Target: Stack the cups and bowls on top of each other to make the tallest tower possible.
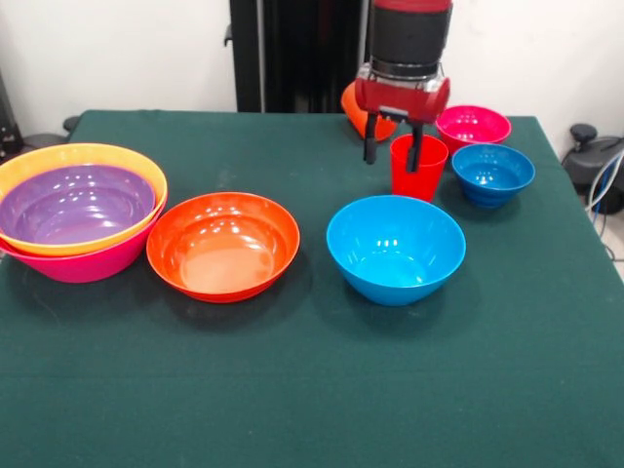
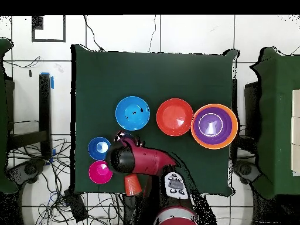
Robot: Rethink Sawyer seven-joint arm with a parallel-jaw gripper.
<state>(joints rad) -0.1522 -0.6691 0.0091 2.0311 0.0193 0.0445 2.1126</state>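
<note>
The claw [image 1: 393,154] is hanging over the red cup [image 1: 418,168], its two dark fingers spread apart, one outside the cup's rim and one reaching down at the cup's mouth; it is not gripping anything. The red cup is standing upright on the green desk [image 1: 292,390], toward the far right part in the front view. Just beside it the small blue bowl [image 1: 492,174] and the small magenta bowl [image 1: 473,126] are sitting near the far right corner. An orange piece [image 1: 353,105] is showing behind the arm at the far edge; what it is, I cannot tell. The medium blue bowl [image 1: 395,249] and a red-orange bowl [image 1: 222,245] are sitting mid-desk. At the left edge the tower [image 1: 78,210] is resting: purple bowl in yellow-orange bowl in pink bowl.
</note>
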